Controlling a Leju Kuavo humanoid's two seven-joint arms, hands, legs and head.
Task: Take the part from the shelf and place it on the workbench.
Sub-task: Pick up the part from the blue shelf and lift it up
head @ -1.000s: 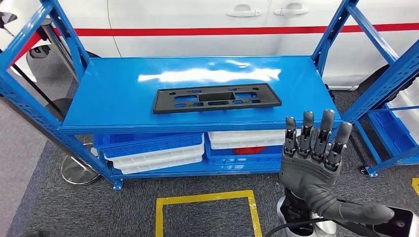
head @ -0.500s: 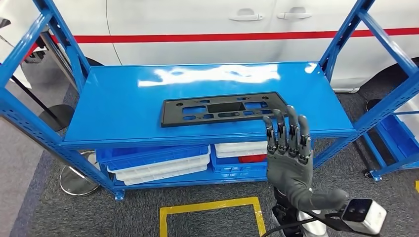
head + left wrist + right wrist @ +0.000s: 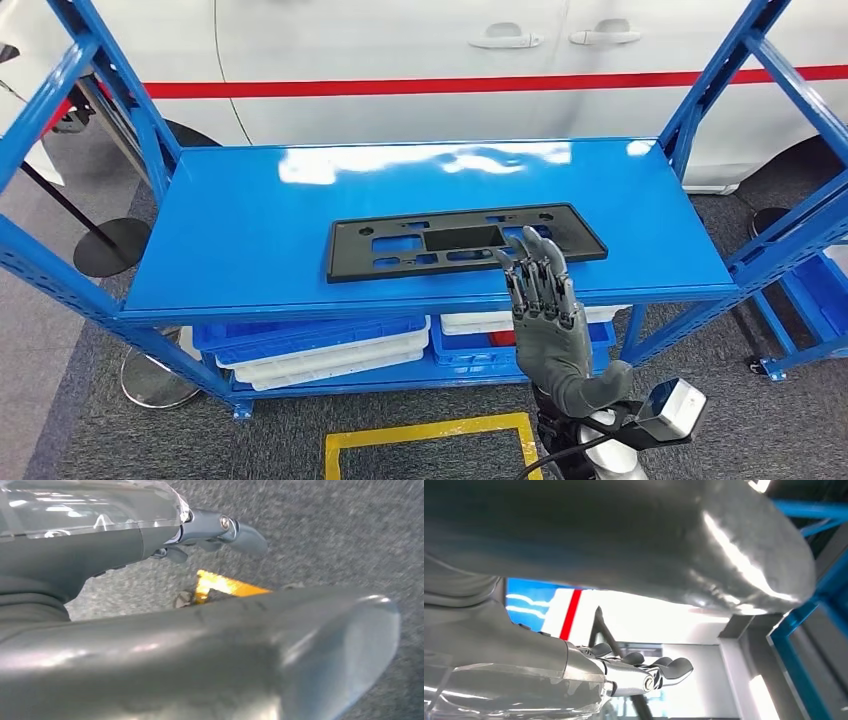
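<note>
A flat black plastic part (image 3: pixel 465 241) with several rectangular cut-outs lies lengthwise on the top deck of a blue metal shelf (image 3: pixel 250 225), near the middle of the frame. The robot's right hand (image 3: pixel 543 305) rises from the lower middle-right, palm toward the camera, its fingers (image 3: pixel 530 268) straight and slightly apart, holding nothing — the fingertips overlap the part's front edge near its right end, though actual contact cannot be told. In the right wrist view the same hand (image 3: pixel 589 630) shows its dark fingers extended and empty. The left hand (image 3: pixel 150 580) appears in the left wrist view above grey carpet; it is open. Below the deck, blue and white bins (image 3: pixel 320 345) sit stacked on the lower shelf. A white car (image 3: pixel 430 60) with a red stripe fills the upper frame, and yellow floor tape (image 3: pixel 430 435) marks a square at lower centre.
</note>
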